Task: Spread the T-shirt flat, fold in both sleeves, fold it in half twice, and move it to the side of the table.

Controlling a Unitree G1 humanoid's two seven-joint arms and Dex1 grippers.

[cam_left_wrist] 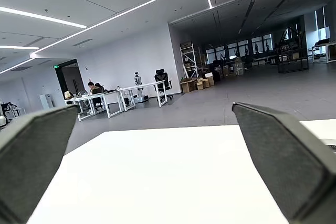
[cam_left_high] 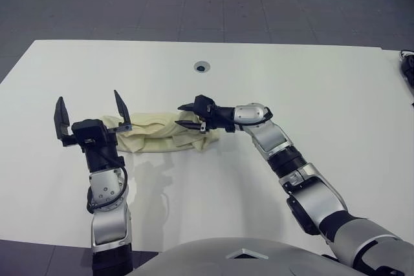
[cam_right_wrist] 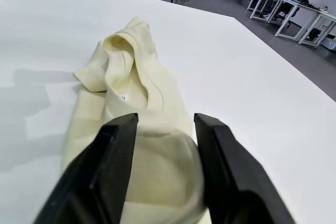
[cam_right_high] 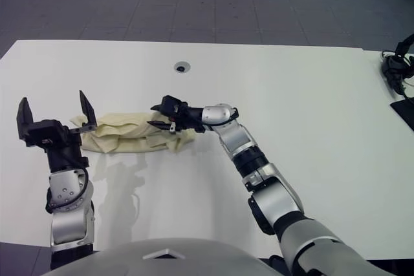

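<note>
I am seeing the right gripper (cam_left_high: pixel 186 115) closing partway around a hump of cloth. In the right wrist view its two black fingers (cam_right_wrist: pixel 115 156) are standing narrowly apart with the fabric bulging up between them and touching both, so I am reading that as a pinch on the pale yellow cotton T-shirt (cam_left_high: pixel 155 134) at its right end. The left gripper (cam_left_high: pixel 88 105) is gaping wide, with nothing between its fingers. It is tilted up off the white rectangular table (cam_left_high: pixel 291 75), and one finger is sitting just at the shirt's left end. The relation I am steering by is that the shirt is lying as a long bunched roll. Its long axis is running left to right across the table in front of me, and it is stretching from the right gripper's jaws toward the left gripper. That means each arm is sitting at its own end, and the right one is the only one on cloth. The shirt is looking crumpled rather than spread, with soft ridges and overlapping layers. The collar opening is gathered at the end away from the right gripper, and I am not making out either sleeve. I am judging that the spreading step is barely begun. Past the shirt, a small round grey port (cam_left_high: pixel 202 66) is sitting in the tabletop, well apart from everything.
</note>
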